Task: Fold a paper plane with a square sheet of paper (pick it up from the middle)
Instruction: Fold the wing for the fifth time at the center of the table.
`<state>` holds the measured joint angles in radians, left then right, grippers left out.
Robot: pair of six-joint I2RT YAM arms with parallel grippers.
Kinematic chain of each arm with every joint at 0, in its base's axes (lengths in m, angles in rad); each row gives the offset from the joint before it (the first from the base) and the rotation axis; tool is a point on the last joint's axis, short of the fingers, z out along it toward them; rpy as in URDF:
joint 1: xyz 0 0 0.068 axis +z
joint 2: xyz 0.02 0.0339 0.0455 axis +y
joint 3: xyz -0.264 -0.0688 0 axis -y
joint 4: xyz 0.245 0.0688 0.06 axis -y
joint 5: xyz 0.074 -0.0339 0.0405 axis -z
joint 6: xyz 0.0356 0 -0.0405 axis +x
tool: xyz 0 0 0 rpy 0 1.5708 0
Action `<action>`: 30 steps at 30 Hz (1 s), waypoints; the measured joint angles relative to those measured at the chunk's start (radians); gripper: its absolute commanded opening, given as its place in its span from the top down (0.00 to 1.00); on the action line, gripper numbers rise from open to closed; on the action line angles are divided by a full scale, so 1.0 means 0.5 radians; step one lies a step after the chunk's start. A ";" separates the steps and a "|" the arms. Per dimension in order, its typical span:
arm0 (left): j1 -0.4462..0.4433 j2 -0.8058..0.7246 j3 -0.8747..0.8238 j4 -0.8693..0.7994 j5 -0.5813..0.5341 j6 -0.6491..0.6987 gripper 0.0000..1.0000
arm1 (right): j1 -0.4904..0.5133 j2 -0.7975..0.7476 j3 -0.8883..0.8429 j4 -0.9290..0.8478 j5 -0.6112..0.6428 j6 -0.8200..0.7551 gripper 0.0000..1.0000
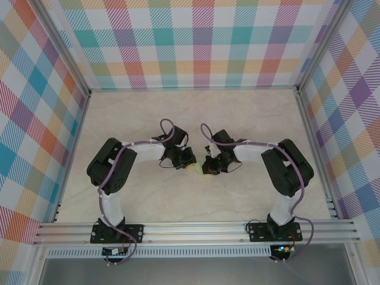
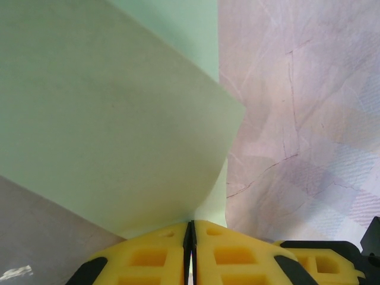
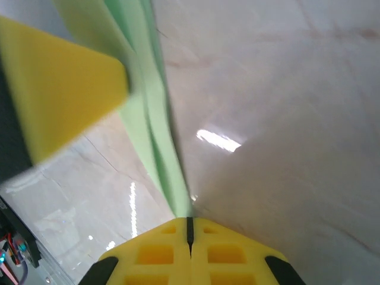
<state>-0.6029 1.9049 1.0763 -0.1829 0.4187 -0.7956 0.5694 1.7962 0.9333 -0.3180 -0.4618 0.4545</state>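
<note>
Plainly, my left fingers (image 2: pixel 178 249) and my right fingers (image 3: pixel 178 249) are both pressed together on the square sheet of paper (image 2: pixel 107 119), which is held between them over the middle of the worktop (image 2: pixel 297 119). It bows over limply from my left pinch, so I judge it feather-light, floppy and easily creased or torn. It is best held gently, close to an edge. The likeliest obstruction is my own two wrists, crowded close opposite each other.
</note>
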 measured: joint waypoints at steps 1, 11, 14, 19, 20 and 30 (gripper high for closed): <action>0.000 0.000 0.000 -0.001 0.000 0.000 0.88 | -0.002 -0.019 -0.018 -0.015 -0.005 -0.001 0.98; 0.000 0.000 0.000 0.001 0.002 0.000 0.88 | -0.010 -0.047 0.122 -0.015 -0.163 0.005 0.97; 0.000 0.000 0.000 0.001 0.005 0.000 0.88 | -0.007 0.047 0.204 0.053 -0.191 0.011 0.97; 0.000 0.000 0.000 0.001 0.006 0.000 0.88 | -0.007 0.168 0.210 0.075 -0.195 0.011 0.97; 0.000 0.000 0.001 0.001 0.007 0.000 0.88 | -0.007 0.186 0.208 0.076 -0.194 0.011 0.97; 0.002 0.006 0.047 -0.059 0.006 0.053 0.85 | -0.008 0.203 0.179 0.083 -0.156 0.007 0.98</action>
<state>-0.6018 1.9079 1.0996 -0.2123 0.4217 -0.7692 0.5655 1.8977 1.0229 -0.2764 -0.5396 0.4580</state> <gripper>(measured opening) 0.134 0.043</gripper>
